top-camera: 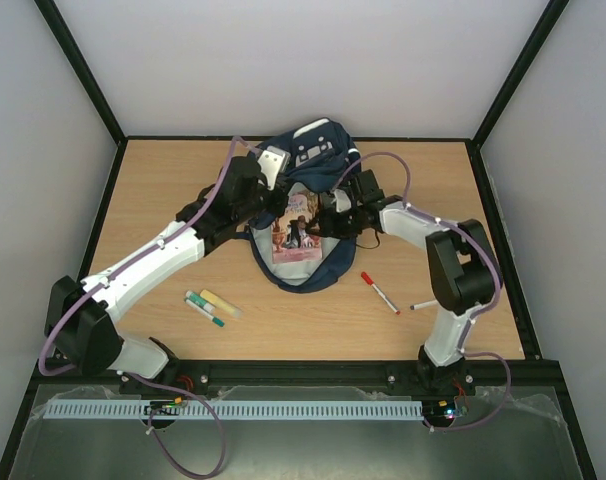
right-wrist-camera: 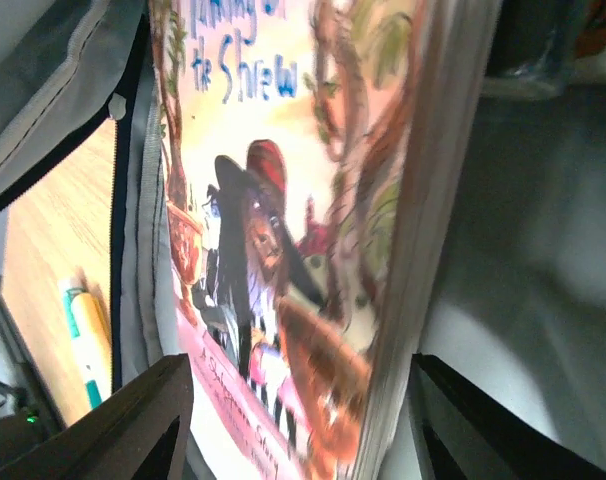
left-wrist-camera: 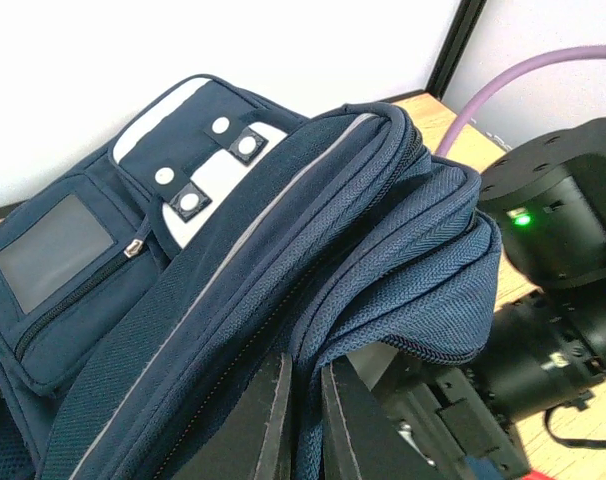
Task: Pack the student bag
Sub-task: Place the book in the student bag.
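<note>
The student bag (top-camera: 318, 165) lies open near the middle of the table's far edge, its long axis running far to near. The left fingers (left-wrist-camera: 305, 430) are clamped on its flap and hold it up. The right fingers (right-wrist-camera: 298, 380) stand apart over the book (top-camera: 295, 232) inside the bag, so the right arm seems the nearer one.

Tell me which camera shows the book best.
Top external: the whole book shows, lying in the open bag. The right wrist view gives only a cropped, blurry close-up of it. The left wrist view shows bag fabric, no book.
</note>
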`<state>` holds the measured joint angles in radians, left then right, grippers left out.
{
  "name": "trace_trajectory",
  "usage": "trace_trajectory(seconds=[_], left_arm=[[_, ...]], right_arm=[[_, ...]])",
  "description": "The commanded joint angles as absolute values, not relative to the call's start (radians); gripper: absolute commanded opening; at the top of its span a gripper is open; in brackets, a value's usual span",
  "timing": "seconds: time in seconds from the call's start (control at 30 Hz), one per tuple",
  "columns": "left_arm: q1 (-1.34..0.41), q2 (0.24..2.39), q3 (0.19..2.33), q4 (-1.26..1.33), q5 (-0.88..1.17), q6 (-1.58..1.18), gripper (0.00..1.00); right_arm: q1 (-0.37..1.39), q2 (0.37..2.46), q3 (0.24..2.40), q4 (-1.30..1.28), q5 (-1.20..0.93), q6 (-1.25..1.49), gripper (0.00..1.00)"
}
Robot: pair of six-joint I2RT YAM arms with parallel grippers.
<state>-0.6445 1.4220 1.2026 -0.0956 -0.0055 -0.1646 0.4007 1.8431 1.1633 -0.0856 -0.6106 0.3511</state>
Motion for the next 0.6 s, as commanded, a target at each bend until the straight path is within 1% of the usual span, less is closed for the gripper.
trace_trajectory(seconds=[0.0, 0.2, 0.3, 0.47, 0.57], left_arm=[[-0.635, 1.359, 1.211, -0.016, -0.028, -0.17, 0.03], [-0.635, 1.364, 1.219, -0.029, -0.027, -0.176, 0.03], [-0.635, 1.37, 1.231, -0.044, -0.016, -0.179, 0.03], [-0.63, 1.369, 1.236, -0.049, -0.003, -0.189, 0.03], [-0.619, 1.366, 1.237, -0.049, 0.009, -0.199, 0.03]], right_arm=[[0.399, 1.721, 1.146, -0.254, -0.492, 0.192, 0.6], [0.405, 1.543, 1.034, -0.327, -0.413, 0.006, 0.61], [0.439, 1.45, 0.981, -0.34, -0.375, -0.108, 0.59], [0.605, 1.303, 0.885, -0.304, -0.167, -0.315, 0.5], [0.717, 1.284, 0.854, -0.252, -0.026, -0.457, 0.4]])
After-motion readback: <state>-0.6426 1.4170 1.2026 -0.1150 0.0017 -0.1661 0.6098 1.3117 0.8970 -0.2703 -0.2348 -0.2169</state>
